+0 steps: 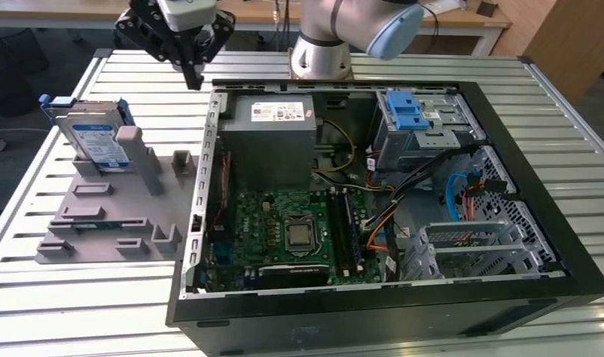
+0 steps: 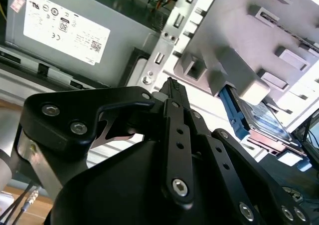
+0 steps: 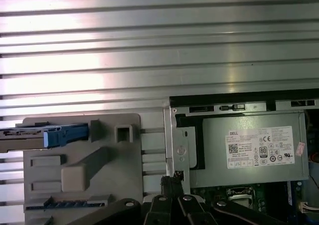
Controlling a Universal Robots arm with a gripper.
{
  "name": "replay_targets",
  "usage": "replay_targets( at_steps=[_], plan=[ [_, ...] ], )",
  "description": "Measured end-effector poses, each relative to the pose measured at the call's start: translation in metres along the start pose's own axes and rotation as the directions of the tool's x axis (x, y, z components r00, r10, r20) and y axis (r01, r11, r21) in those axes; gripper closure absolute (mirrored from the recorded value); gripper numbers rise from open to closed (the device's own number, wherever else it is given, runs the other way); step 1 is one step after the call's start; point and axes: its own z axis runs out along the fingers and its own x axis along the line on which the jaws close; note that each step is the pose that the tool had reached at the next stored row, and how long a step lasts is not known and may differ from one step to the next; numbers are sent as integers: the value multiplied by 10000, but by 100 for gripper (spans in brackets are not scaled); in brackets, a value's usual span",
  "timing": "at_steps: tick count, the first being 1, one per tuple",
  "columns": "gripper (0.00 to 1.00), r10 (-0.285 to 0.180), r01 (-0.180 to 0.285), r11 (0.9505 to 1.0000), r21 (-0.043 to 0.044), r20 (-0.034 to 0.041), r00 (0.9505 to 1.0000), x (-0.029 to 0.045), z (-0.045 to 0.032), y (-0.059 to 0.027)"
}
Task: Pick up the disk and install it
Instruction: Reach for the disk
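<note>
The end effector (image 1: 194, 79) hung closed and empty. The disk (image 1: 96, 140) stood below it and well apart, upright in a grey holder (image 1: 103, 223) on the counter (image 1: 84, 305). Pickup and installation both seemingly remained.

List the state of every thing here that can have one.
Case: on its side, open, no cover.
Disk: on edge in the holder, not gripped, not in the case.
Holder: flat beside the case, holding the disk.
Gripper: shut, empty, raised by the case's edge.
</note>
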Motion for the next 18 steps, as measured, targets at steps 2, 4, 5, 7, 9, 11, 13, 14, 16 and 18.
replay_targets(
  at_steps=[2,4,5,7,9,11,13,14,16,18],
  plan=[
    [89,2,-2,10000,0,0,10000,71,3,4],
    [89,1,-1,10000,0,0,10000,143,5,7],
    [89,0,0,10000,0,0,10000,177,6,10],
    [89,2,-2,10000,0,0,10000,240,9,17],
    [89,2,-2,10000,0,0,10000,302,13,30],
    [89,0,0,10000,-1,1,10000,368,19,61],
    [89,2,-2,10000,0,0,10000,435,23,92],
    [89,0,0,10000,1,-1,10000,469,25,106],
    [89,2,-2,10000,-1,0,10000,532,30,130],
    [89,2,-2,10000,1,-2,10000,595,34,153]
  ],
)
